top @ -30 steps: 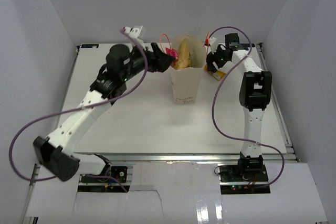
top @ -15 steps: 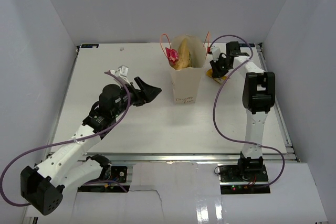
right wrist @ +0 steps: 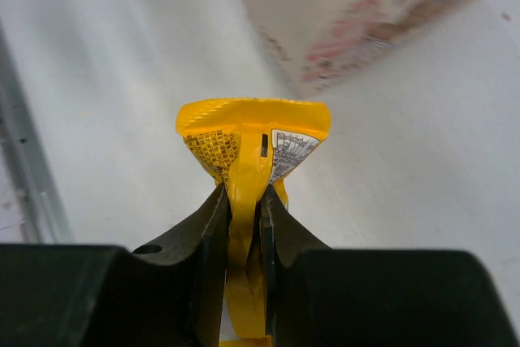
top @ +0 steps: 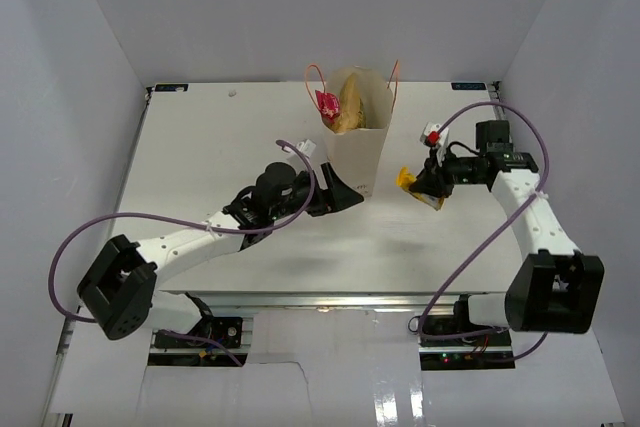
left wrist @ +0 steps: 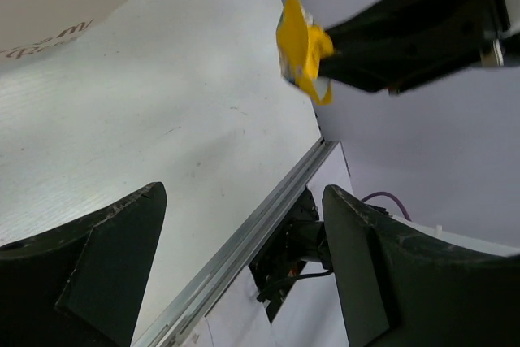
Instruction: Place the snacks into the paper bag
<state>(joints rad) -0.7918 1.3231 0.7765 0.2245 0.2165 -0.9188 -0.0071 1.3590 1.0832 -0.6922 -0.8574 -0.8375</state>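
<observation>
Packet point(right wrist: 253, 132) clamped in our right gripper point(top: 428, 183) hangs at the bag's point(top: 357, 159) four o'clock, left gripper point(top: 350, 197) wide and empty; we should lift it high, then inward, before releasing.

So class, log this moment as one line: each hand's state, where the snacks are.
right hand: shut on yellow packet, beside paper bag | left hand: open, empty | chip bag: in paper bag
</observation>
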